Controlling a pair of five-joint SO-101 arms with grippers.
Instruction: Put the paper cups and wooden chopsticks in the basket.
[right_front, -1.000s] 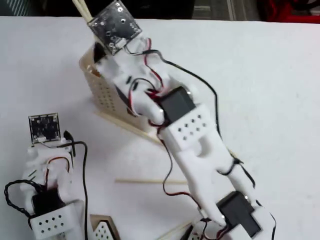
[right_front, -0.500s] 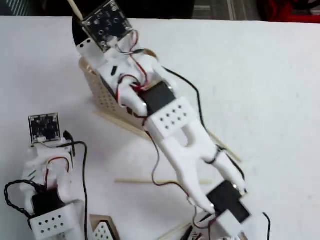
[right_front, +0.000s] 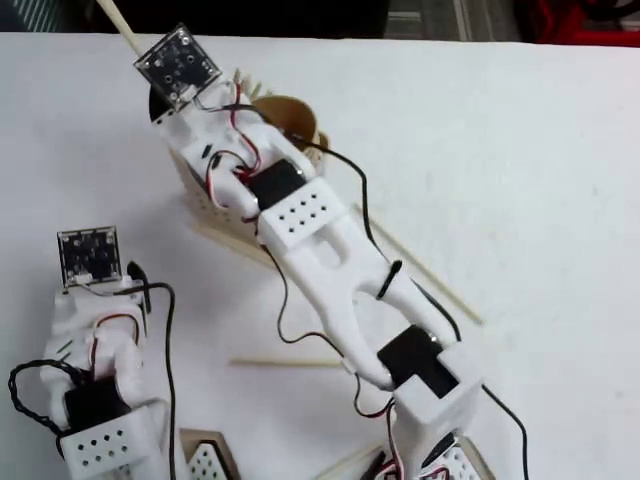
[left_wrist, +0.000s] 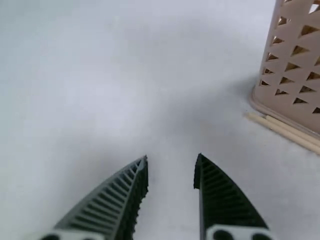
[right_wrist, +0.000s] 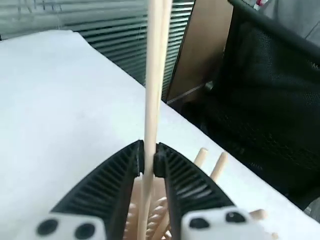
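- Right gripper (right_wrist: 148, 152) pinches a pair of wooden chopsticks (right_wrist: 154, 75) upright, above the basket (left_wrist: 295, 65); other stick ends poke up below it.
- Left gripper (left_wrist: 170, 172): jaws spread, empty, low over the table near the basket wall.
- Step looks like dropping chopsticks in.
- Next: lower over the opening, then release.
- Loose chopstick (right_front: 285, 362) lies on the table, not yet collected.

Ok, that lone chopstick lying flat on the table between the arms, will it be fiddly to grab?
Probably stiff: the chopstick lies dead straight. Being so thin, it is likely light and may roll or skid on the smooth table when nudged.
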